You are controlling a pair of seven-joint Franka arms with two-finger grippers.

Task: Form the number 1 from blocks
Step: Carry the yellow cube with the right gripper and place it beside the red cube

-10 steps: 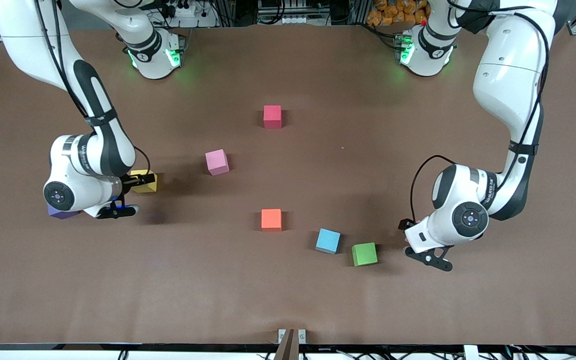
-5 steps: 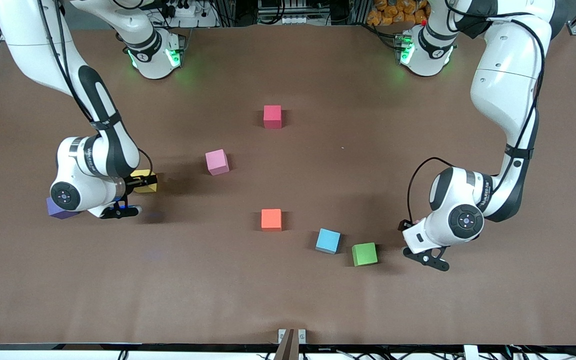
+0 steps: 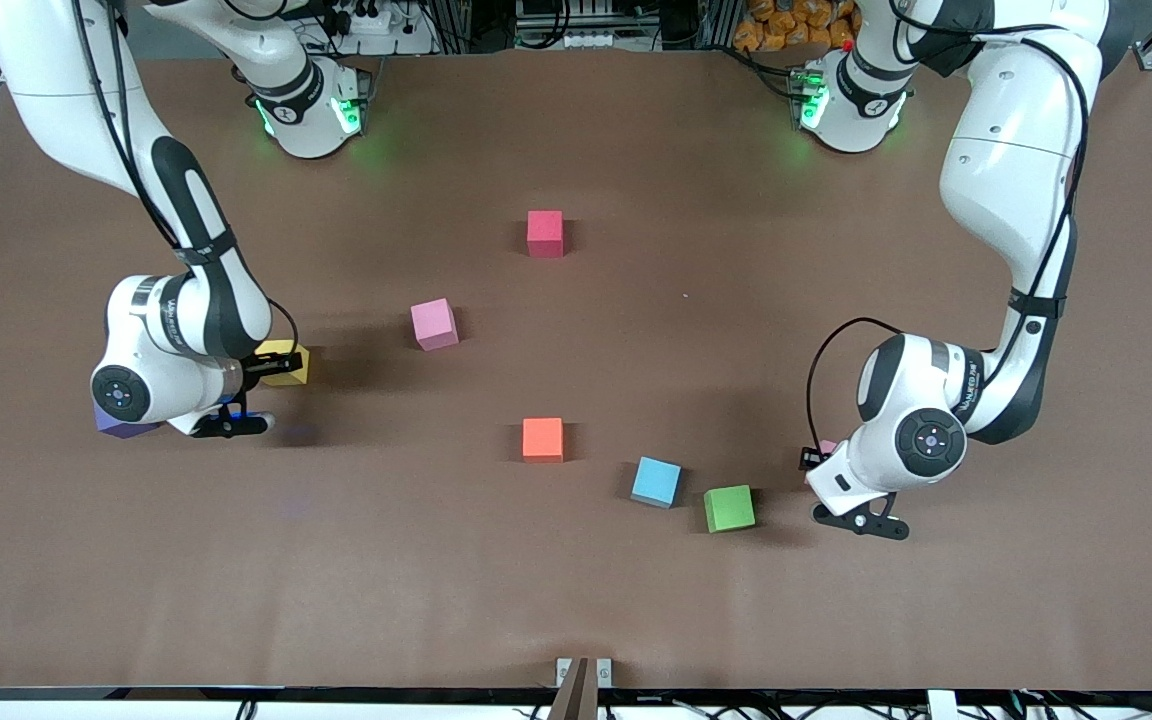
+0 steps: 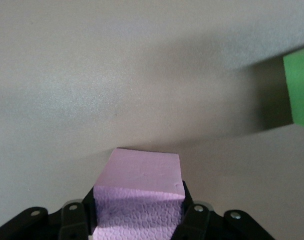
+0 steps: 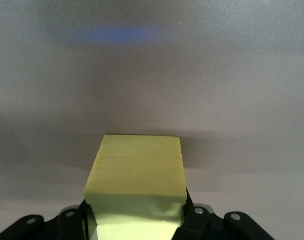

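My left gripper is low at the table near the left arm's end, shut on a pink block; only a sliver of that pink block shows in the front view. A green block lies close beside it, with a light blue one just past it. My right gripper is low near the right arm's end, shut on a yellow block, which fills the space between its jaws. A second pink block, a dark red one and an orange one lie loose mid-table.
A purple block lies half hidden under the right arm's wrist, nearer to the front camera than the yellow block. The brown table runs bare along the edge nearest the front camera.
Both grippers have gone from open to shut, the left on the pink block and the right on the yellow one. Both wrists shifted slightly; the loose blocks have not moved.
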